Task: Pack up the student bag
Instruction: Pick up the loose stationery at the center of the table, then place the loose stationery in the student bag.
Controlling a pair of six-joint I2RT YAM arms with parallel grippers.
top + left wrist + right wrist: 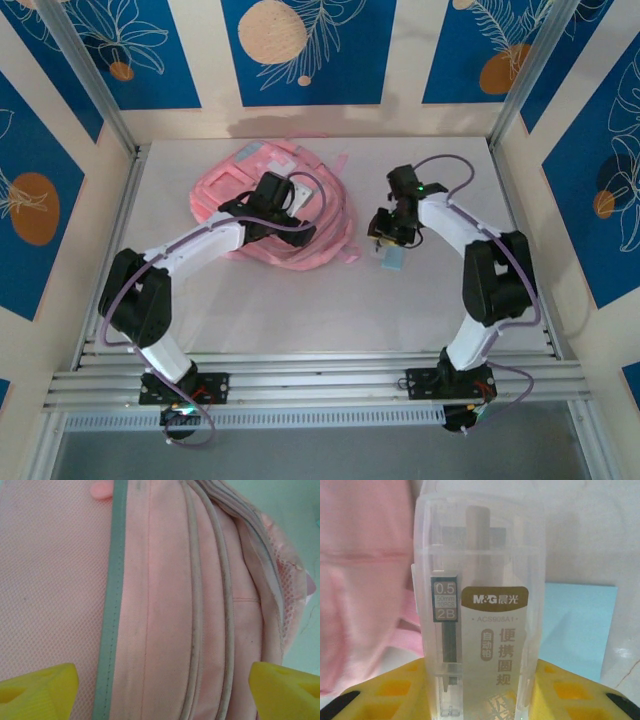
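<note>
student bag [232, 183]: pink, lying flat on worktop [300, 320], back-left of centre; left arm reaches over its near side.
left fingers [40, 690]: spread wide, holding nothing; 2 yellow tips close over the bag fabric, grey trim strip [114, 605] between them.
right fingers [395, 692]: closed on clear plastic case [480, 610], gripped at its lower end; label reads 0.5, 2B.
around: pale blue flat item [392, 262] on worktop just below right fingers, behind the case in wrist view.
in the way: pink bag fabric just left of the case; touching or apart, cannot tell.
</note>
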